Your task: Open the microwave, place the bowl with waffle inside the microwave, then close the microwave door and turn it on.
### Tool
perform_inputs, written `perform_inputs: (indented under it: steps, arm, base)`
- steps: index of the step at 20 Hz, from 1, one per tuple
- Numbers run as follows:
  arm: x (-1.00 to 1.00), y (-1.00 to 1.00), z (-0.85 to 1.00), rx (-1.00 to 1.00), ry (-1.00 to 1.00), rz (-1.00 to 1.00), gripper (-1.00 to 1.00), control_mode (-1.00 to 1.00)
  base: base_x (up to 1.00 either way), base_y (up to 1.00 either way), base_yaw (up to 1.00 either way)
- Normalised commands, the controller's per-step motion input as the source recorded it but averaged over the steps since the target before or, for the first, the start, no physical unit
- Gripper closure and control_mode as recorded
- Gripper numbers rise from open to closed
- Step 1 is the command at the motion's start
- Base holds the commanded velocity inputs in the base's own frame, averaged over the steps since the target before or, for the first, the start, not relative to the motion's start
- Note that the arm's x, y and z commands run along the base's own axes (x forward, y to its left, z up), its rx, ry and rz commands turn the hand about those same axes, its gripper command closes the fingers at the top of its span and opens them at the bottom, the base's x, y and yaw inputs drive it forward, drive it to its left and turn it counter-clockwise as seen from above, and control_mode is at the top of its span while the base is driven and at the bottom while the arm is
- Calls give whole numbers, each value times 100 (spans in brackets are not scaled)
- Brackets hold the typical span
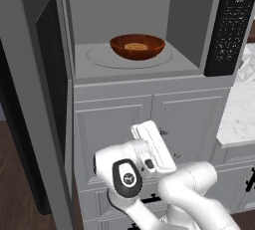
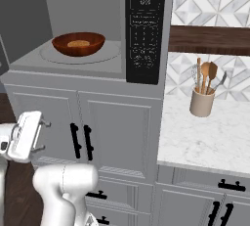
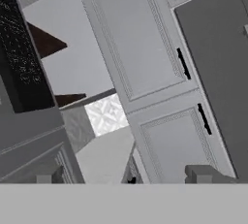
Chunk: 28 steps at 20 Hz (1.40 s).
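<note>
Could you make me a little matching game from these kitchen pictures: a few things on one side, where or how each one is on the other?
Things:
1. reddish-brown wooden bowl with waffle
2. grey microwave door with dark window
3. beige utensil holder
4. robot's two-finger gripper

States:
A. on the marble counter
B. swung wide open
C. on the round turntable
D. empty, jaws apart

Pairs: 1-C, 2-B, 3-A, 4-D

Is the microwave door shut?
No, the microwave door stands swung wide open, and the bowl with waffle sits inside on the turntable.
</note>
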Motion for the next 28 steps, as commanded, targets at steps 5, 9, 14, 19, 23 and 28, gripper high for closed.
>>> perform_inputs:
  steps: [5, 9, 14, 19, 23, 28]
  arm:
    - [0, 100, 0, -27, -23, 0, -100, -100]
    - [0, 100, 0, -34, -12, 0, 100, -100]
    - [0, 95, 9, -37, -7, 0, 100, -100]
    - [0, 79, 38, -29, -15, 0, 100, -100]
    - [0, 84, 25, -33, -10, 0, 100, -100]
    - [11, 84, 0, -35, -3, 0, 100, -100]
  base:
    - [0, 0, 0]
    - [0, 0, 0]
    - [0, 0, 0]
    - [0, 0, 0]
    - [0, 0, 0]
    - [0, 0, 0]
